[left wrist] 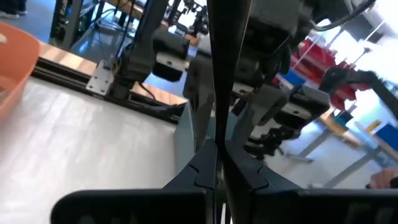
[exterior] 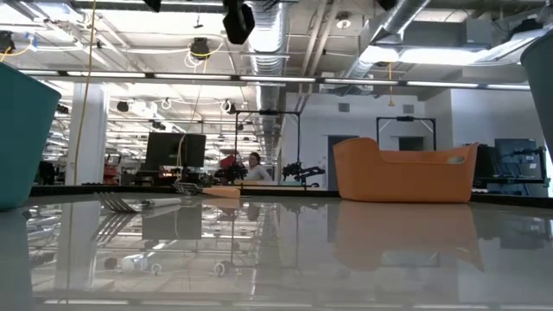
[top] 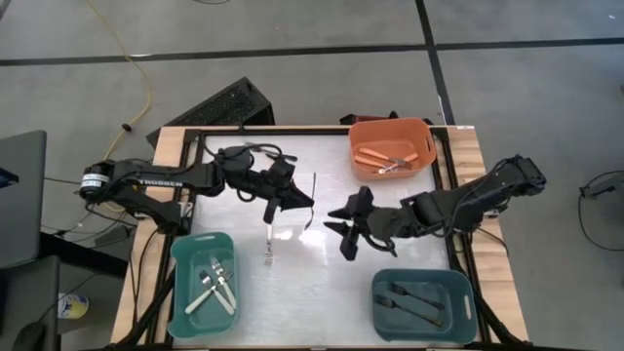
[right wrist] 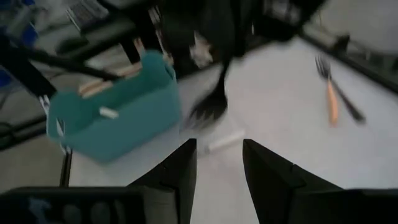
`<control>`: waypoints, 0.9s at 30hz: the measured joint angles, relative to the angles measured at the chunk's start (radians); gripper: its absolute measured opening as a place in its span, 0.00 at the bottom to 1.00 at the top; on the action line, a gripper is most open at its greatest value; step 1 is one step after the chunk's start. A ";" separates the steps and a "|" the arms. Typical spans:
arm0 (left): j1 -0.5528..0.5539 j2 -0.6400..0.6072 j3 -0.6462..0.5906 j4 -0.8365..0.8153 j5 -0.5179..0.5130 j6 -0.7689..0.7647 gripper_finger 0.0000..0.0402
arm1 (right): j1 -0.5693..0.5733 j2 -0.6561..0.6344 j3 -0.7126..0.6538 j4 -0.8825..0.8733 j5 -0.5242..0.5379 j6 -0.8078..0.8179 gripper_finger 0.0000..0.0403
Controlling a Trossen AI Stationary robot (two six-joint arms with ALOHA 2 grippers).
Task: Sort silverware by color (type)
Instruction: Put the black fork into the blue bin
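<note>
Fingers of left gripper (top: pixel 304 203) clenched on black-handled fork (top: pixel 312 200), mid-desk above surface. Right gripper (top: pixel 343 229) spread, empty, just beside. Black goes in blue bin (top: pixel 422 305), near right corner; handover advisable, right closing fully before left releases.

The black-handled fork (right wrist: pixel 208 102) blurs in the right wrist view — its handle's top hidden.
</note>
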 joint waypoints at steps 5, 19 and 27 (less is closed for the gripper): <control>-0.019 0.000 -0.056 0.068 -0.001 -0.054 0.00 | -0.040 0.000 0.000 0.079 -0.005 -0.079 0.38; -0.047 0.000 -0.063 0.141 -0.102 -0.049 0.00 | -0.115 0.000 0.000 0.130 -0.221 -0.088 0.38; -0.074 0.000 -0.063 0.136 -0.141 -0.013 0.00 | -0.116 0.000 0.000 0.157 -0.216 -0.096 0.38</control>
